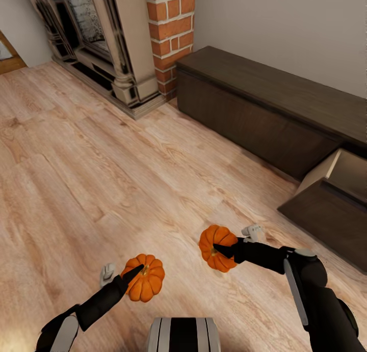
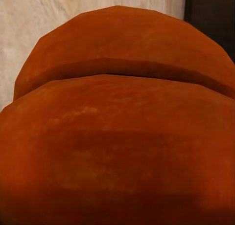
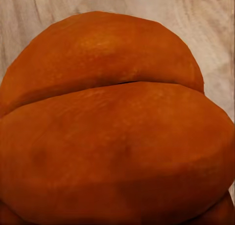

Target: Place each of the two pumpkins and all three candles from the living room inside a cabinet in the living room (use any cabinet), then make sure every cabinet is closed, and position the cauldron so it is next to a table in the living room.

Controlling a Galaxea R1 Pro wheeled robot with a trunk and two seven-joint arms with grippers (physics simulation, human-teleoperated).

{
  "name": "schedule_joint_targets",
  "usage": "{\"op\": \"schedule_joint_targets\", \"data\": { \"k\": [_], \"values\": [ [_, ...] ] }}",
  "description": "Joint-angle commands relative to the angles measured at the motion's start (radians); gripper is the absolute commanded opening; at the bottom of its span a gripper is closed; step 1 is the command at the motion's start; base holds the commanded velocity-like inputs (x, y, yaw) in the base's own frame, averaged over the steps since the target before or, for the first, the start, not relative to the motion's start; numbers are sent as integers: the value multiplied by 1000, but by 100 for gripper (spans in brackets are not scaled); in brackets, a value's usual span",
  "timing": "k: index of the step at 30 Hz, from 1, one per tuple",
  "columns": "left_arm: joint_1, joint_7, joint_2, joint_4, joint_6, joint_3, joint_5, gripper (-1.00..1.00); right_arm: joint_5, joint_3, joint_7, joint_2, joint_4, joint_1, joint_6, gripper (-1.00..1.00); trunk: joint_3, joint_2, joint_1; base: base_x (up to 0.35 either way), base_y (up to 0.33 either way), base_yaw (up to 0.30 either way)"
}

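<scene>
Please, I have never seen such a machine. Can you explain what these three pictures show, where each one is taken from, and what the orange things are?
This is a simulated robot with two arms. The big picture comes from a camera on its head, looking down at a wooden floor. Its left gripper holds one pumpkin; its right gripper holds the other pumpkin. The two small pictures come from cameras on the wrists, so close that each pumpkin looks huge. At the right stands a long dark cabinet, with one front pulled open. A brick fireplace stands behind.
</scene>
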Motion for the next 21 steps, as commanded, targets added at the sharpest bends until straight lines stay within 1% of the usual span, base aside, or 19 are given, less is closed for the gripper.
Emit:
{"op": "schedule_joint_targets", "data": {
  "k": [1,2,4,7,9,10,11,12,13,16,19,21],
  "values": [
    [-5,3,-2,7,4,0,5,-100,3,6,-15,0,-1,14,-2,-100,3,0,-1,0,0,0],
    [-8,8,-5,11,-3,-1,5,-100,3,8,-31,1,-1,30,-11,-100,7,0,-1,0,0,0],
    [-10,14,-7,14,-13,-2,5,-100,3,8,-41,0,-1,39,-15,-100,15,1,-2,0,0,0],
    [-13,28,-2,20,-32,0,2,-100,4,1,-51,-5,-2,52,-23,-100,27,1,-3,0,0,0],
    [-13,32,-5,22,-43,0,2,-100,3,-33,-53,-7,-2,56,-29,-100,34,2,-4,0,0,0],
    [-13,37,-8,23,-49,-1,3,-100,3,-48,-54,-5,-1,58,-45,-100,38,2,-5,0,0,0],
    [-14,45,-11,24,-54,-2,3,-100,3,-55,-52,-9,-1,60,-74,-100,42,2,-5,0,0,0],
    [-14,49,-14,24,-56,-2,4,-100,3,-57,-51,-9,-2,60,-90,-100,46,3,-6,0,0,0],
    [-13,55,-19,24,-58,-3,5,-100,3,-60,-50,-9,-2,62,-123,-100,50,3,-6,0,0,0],
    [-13,60,-24,26,-55,-2,5,-100,4,-60,-48,-12,-2,69,-169,-100,61,4,-7,0,0,0],
    [-13,63,-29,27,-57,-2,5,-100,6,-50,-48,-17,-1,79,-184,-100,73,4,-9,0,0,0],
    [-14,64,-29,27,-58,-2,6,-100,6,-53,-49,-18,-1,79,-187,-100,81,5,-10,0,0,0]
  ]
}}
